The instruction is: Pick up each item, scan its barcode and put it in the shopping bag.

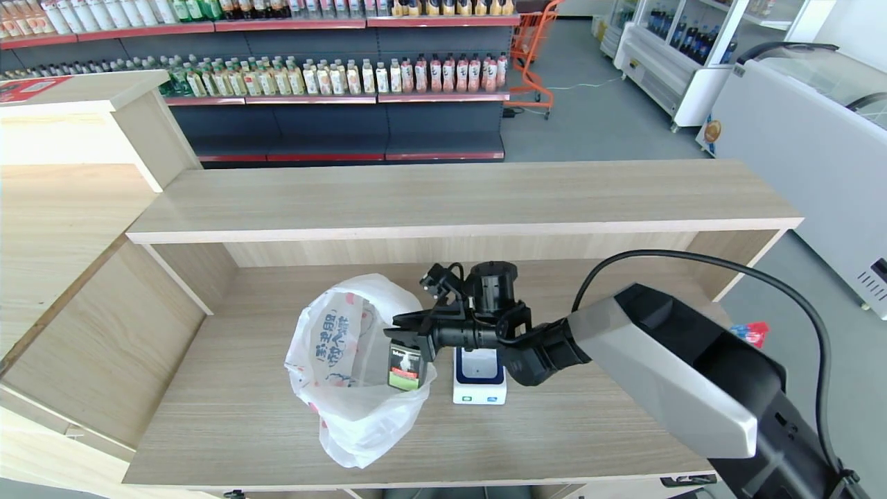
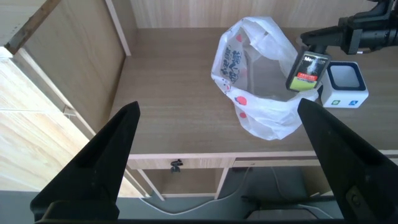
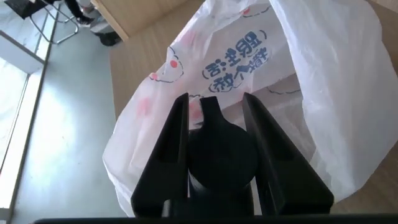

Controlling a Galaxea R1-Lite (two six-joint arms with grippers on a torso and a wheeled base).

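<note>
Presently: dark carton, clamped between the right gripper fingers, held over the shopping bag mouth near its three-o'clock rim, likely for dropping in. Scanner stands at the bag's three o'clock, within easy reach. Left gripper spread wide, empty.

Black right arm, silver-grey shell; looping black cable; black gripper.

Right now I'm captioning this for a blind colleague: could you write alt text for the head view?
The right gripper holds a small dark carton at the open mouth of a white plastic bag on a wooden counter. A white scanner sits just beside the bag, under the arm.
</note>
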